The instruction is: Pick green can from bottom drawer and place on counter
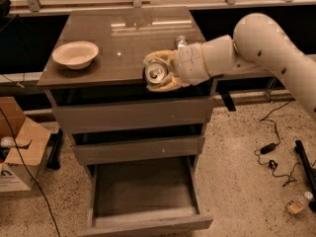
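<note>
My gripper (157, 73) is shut on the green can (155, 73), whose shiny silver top with pull tab faces the camera. It holds the can just above the front edge of the counter (123, 38), right of centre. The white arm reaches in from the upper right. The bottom drawer (143, 194) stands pulled open below, with nothing showing on its dark inner floor. The can's green body is mostly hidden by the fingers (163, 87).
A white bowl (75, 54) sits on the counter's left side. A silver-grey can (180, 42) lies behind the gripper, partly hidden by the arm. Two shallower drawers (133, 115) are above the open one. A cardboard box (17, 152) stands left; cables lie on the floor right.
</note>
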`<state>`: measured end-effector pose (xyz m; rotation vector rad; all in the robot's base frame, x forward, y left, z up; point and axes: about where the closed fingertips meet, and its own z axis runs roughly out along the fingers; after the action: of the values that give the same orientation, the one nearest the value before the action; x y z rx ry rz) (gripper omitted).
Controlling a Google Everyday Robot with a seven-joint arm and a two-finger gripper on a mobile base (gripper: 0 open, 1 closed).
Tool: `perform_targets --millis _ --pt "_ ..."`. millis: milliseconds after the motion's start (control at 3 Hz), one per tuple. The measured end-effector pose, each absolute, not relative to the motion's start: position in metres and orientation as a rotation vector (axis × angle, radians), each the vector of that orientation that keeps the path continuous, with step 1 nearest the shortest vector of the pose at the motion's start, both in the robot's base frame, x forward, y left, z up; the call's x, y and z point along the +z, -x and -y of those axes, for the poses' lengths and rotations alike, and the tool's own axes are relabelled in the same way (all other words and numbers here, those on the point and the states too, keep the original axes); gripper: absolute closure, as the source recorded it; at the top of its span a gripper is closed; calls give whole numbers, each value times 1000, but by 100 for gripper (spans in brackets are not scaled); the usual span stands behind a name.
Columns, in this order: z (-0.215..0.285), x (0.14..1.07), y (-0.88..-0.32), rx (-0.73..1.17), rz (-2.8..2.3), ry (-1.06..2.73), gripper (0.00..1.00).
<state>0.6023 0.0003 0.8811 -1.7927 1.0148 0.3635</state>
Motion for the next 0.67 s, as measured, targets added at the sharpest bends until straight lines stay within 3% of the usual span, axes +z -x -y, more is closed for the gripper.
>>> perform_targets --millis 667 --pt "-18 934 -656 225 -941 1887 100"
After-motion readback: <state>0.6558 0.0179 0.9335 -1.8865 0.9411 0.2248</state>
